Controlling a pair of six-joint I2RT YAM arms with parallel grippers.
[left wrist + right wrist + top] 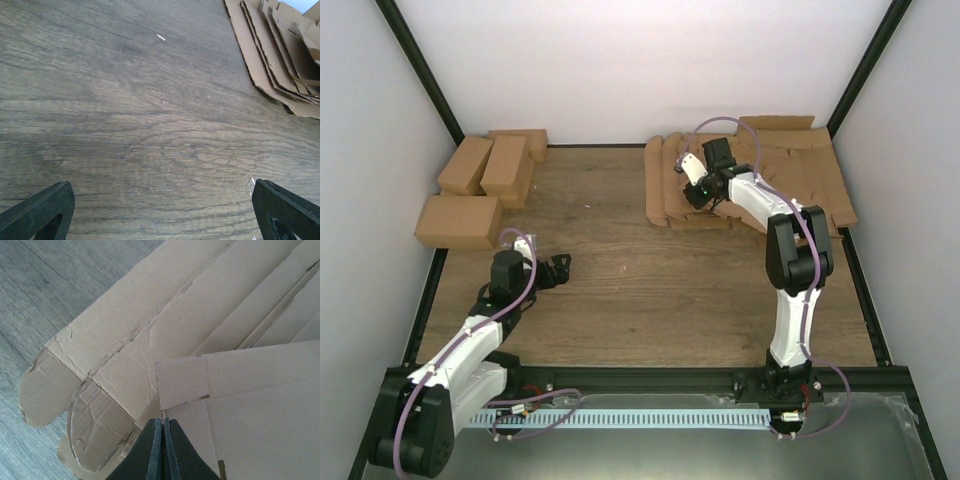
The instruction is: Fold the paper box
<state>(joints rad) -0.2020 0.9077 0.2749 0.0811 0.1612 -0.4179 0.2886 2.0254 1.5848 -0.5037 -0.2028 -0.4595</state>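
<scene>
The paper box (250,405) is a flat brown die-cut sheet, the top one of a cardboard stack at the back right. Its near edge is raised a little off the sheets below. My right gripper (162,421) is shut, with that edge running in between the fingertips. From above, the right gripper (692,192) sits over the stack's left part (665,190). My left gripper (558,268) rests low over the wood at the left, open wide. Only bare table lies between its fingers (45,210).
More flat cardboard blanks (810,170) spread out to the back right corner. Four folded brown cartons (485,170) stand at the back left. A rounded flap (95,425) of a lower sheet sticks out by the right fingers. The wooden table (620,270) has black frame rails along its sides.
</scene>
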